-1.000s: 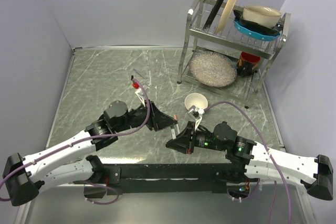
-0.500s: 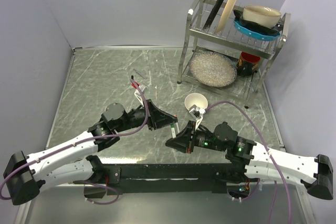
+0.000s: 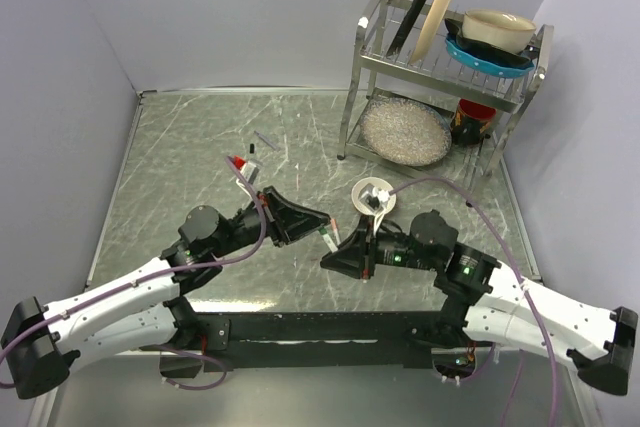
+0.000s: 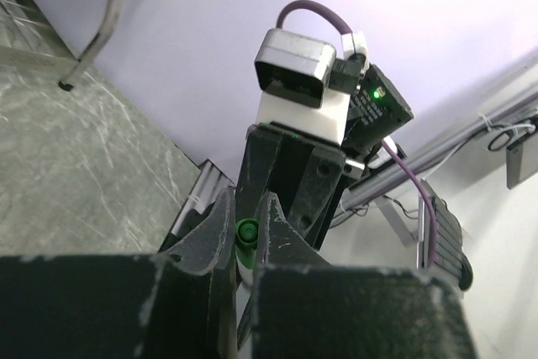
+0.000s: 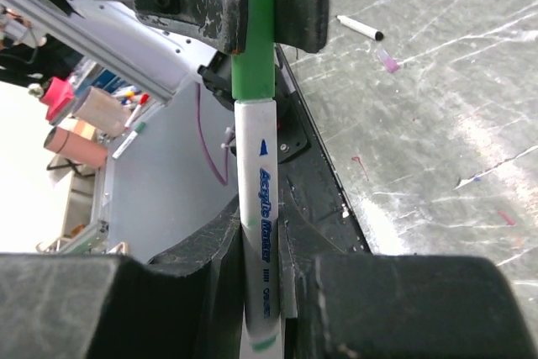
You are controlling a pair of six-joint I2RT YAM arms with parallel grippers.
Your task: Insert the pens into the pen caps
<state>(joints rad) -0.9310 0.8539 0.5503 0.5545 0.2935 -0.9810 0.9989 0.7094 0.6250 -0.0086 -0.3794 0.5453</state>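
Clamping a white-barrelled marker pen [image 5: 259,182] with blue lettering, the right gripper [image 5: 256,237] holds it upright in mid-air. The green cap [image 5: 254,39] on its tip is squeezed by the left gripper [image 4: 247,216], above the marble table [image 3: 200,147] near a white bowl [image 3: 360,190].

Grey marble table [image 3: 180,147], lavender walls [image 3: 250,17]

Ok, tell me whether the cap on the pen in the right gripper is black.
No, the cap on that pen is plainly green.
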